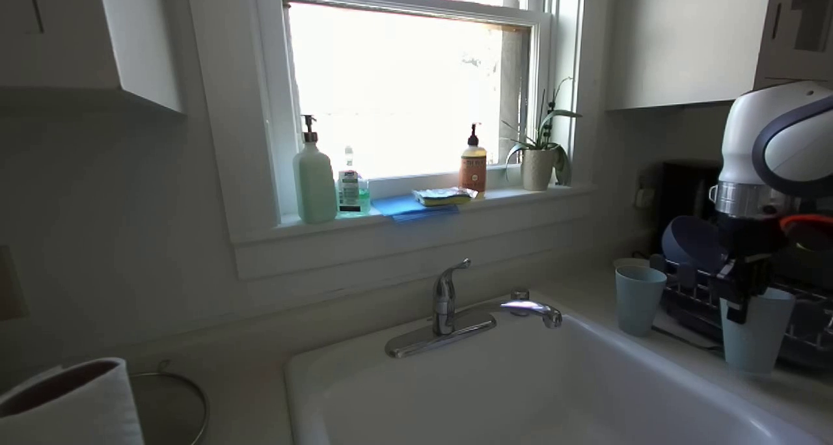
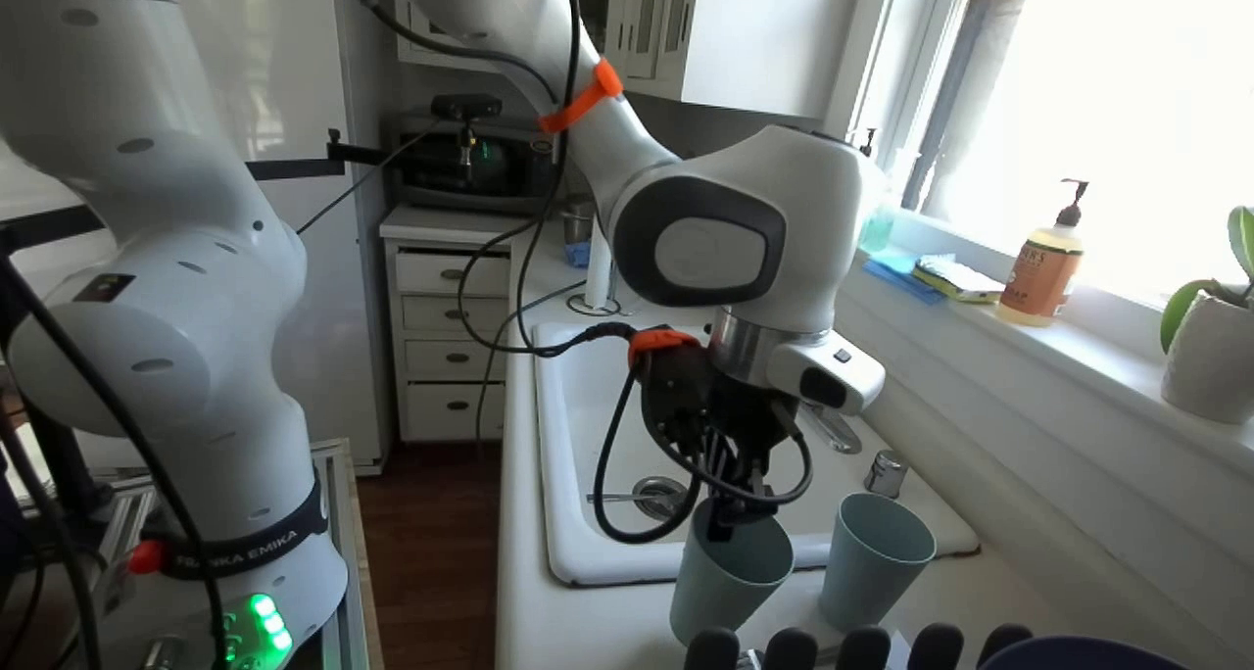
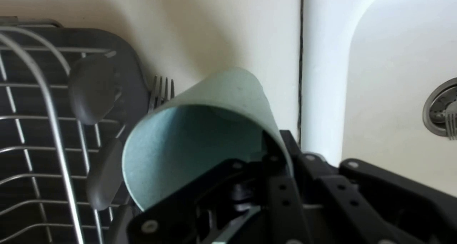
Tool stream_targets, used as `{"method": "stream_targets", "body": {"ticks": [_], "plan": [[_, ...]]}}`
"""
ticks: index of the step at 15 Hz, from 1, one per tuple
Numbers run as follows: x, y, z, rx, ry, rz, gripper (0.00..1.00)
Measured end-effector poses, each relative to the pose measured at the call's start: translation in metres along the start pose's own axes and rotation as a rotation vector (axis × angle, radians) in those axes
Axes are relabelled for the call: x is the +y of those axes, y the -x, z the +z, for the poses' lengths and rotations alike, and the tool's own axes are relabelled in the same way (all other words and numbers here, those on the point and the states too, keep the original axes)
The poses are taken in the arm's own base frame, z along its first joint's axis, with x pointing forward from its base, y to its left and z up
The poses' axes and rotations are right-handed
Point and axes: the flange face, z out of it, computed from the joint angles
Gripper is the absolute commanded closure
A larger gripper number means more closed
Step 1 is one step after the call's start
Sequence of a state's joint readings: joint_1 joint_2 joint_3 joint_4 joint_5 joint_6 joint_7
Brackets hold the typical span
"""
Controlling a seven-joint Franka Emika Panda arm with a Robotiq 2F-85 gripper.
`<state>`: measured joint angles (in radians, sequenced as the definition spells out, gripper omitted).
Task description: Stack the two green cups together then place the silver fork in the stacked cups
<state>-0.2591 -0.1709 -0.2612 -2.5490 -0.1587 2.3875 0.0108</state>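
"Which step are you on?"

"Stacking, I judge: my gripper (image 3: 279, 142) is pinching the rim of one green cup (image 3: 192, 140), straddling its wall. The second green cup (image 2: 877, 564) stands apart on the counter (image 2: 588, 616) in both exterior views, so nothing is nested yet."

"And next?"

"I should lift this cup clear, bring it over the second and lower it in upright. Whether it's off the counter, I can't tell."

"What does your wrist view add?"

"A fork (image 3: 159, 99), tines out between this cup and the drying rack (image 3: 126, 58), clear only there; the second green cup is missing from it."
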Motion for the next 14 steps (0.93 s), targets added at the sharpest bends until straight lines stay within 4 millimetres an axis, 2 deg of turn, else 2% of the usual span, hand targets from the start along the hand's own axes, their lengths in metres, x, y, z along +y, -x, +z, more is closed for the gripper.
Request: {"method": "stream_targets", "body": {"ticks": [3, 9, 11, 14], "plan": [[-0.004, -0.004, -0.036, 0.011, 0.054, -0.022, 0.99], [-0.032, -0.012, -0.150, 0.231, 0.087, -0.082, 0.99], [-0.041, -0.021, -0.169, 0.304, 0.084, -0.079, 0.99], [-0.045, -0.038, -0.168, 0.368, 0.073, -0.057, 0.99]]}}
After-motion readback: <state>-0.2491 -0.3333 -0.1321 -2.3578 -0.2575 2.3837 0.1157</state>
